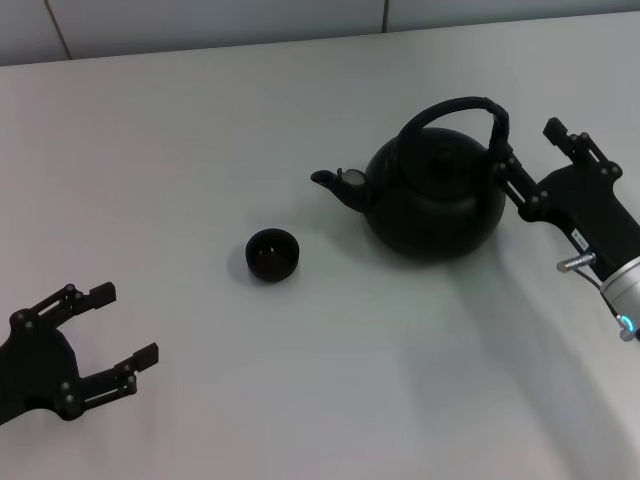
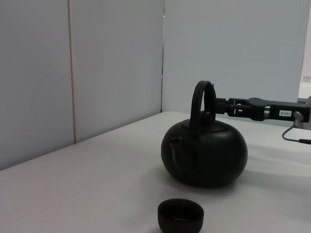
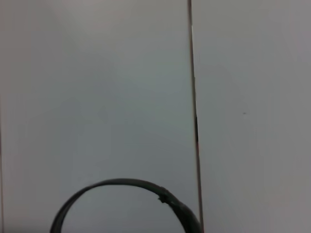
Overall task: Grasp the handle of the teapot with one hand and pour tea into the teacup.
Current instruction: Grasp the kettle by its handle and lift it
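The matte-black teapot [image 1: 435, 195] stands on the white table, right of centre, with its spout pointing left toward the teacup [image 1: 272, 254]. The small black teacup stands apart from it and looks empty in the left wrist view [image 2: 180, 216]. The arched handle [image 1: 450, 108] rises over the lid. My right gripper [image 1: 525, 148] is open, level with the handle's right end, its fingertips right beside it. The left wrist view shows the right gripper [image 2: 226, 107] reaching the handle [image 2: 201, 97] from behind the teapot [image 2: 206, 153]. The right wrist view shows only the handle's arc [image 3: 121, 183]. My left gripper [image 1: 125, 323] is open and empty at the front left.
The white table [image 1: 200, 150] ends at a pale panelled wall [image 2: 97, 73] behind the teapot. A grey cable [image 2: 294, 135] hangs from the right arm.
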Tool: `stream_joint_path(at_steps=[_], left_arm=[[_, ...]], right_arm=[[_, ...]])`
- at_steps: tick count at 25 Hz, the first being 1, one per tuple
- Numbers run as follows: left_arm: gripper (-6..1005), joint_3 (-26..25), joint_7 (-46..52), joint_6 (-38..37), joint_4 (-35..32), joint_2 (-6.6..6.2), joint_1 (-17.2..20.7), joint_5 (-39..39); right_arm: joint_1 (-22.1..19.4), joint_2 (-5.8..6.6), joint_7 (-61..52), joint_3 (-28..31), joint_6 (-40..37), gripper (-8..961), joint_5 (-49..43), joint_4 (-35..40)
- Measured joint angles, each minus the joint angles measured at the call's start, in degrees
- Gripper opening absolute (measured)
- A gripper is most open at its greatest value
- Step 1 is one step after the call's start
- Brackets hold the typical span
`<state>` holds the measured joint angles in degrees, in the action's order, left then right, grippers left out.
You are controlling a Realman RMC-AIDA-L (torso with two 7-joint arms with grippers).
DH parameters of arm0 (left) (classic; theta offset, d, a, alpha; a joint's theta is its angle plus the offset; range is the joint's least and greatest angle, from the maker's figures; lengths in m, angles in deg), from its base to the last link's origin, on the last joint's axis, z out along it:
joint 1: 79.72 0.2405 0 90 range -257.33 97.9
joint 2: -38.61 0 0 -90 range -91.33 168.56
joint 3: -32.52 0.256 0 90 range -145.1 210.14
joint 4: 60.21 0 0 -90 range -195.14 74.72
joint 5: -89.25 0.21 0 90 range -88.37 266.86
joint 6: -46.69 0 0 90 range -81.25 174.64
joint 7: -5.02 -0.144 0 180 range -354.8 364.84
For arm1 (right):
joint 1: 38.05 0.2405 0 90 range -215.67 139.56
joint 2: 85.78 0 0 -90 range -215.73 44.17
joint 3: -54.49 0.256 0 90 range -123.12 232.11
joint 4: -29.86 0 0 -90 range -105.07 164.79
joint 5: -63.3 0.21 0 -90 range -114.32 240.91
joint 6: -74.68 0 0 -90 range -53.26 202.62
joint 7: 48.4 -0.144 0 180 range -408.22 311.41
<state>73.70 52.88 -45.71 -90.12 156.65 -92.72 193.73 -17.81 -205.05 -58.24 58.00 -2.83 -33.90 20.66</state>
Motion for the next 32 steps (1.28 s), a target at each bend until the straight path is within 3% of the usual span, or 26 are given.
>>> stream_joint_path(at_steps=[24, 32], left_arm=[[863, -0.8, 0.3, 0.0, 0.2, 0.18, -0.1, -0.1], [863, -1.3, 0.3, 0.0, 0.2, 0.18, -0.1, -0.1]], right_arm=[[2.7, 0.02, 0.2, 0.0, 2.4, 674, -0.3, 1.4], [3.4, 0.03, 0.3, -0.2, 2.4, 386, -0.4, 1.4]])
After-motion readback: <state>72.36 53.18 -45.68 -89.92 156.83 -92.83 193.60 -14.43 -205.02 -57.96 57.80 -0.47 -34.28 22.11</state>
